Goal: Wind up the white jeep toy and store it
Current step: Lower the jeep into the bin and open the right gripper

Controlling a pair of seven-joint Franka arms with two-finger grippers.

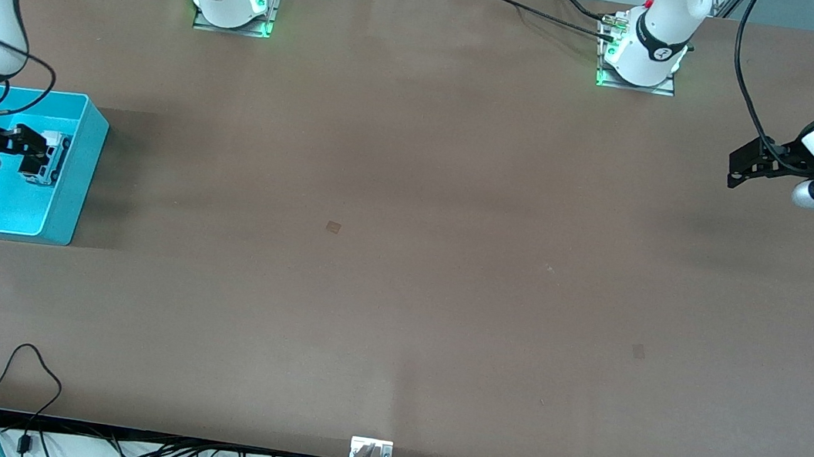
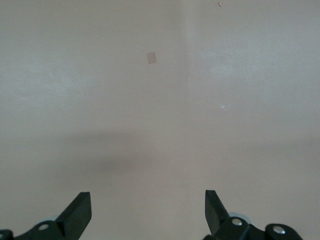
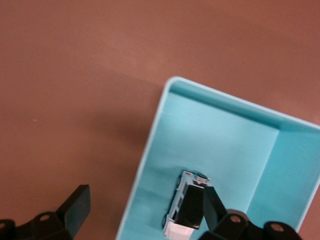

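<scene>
The white jeep toy [image 1: 49,157] with its black roof lies inside the turquoise bin [image 1: 83,177] at the right arm's end of the table. In the right wrist view the jeep [image 3: 181,210] sits on the bin's floor beside the bin's wall [image 3: 149,155]. My right gripper [image 1: 31,148] hangs over the bin, open, holding nothing. In the right wrist view [image 3: 145,212] one fingertip [image 3: 209,202] shows just beside the jeep's roof. My left gripper [image 1: 742,166] waits open and empty above bare table at the left arm's end; it also shows in the left wrist view [image 2: 148,212].
The brown table [image 1: 403,259] stretches between the two arms. Small tape marks [image 1: 333,226] lie on it. Cables run along the table edge nearest the front camera [image 1: 31,376].
</scene>
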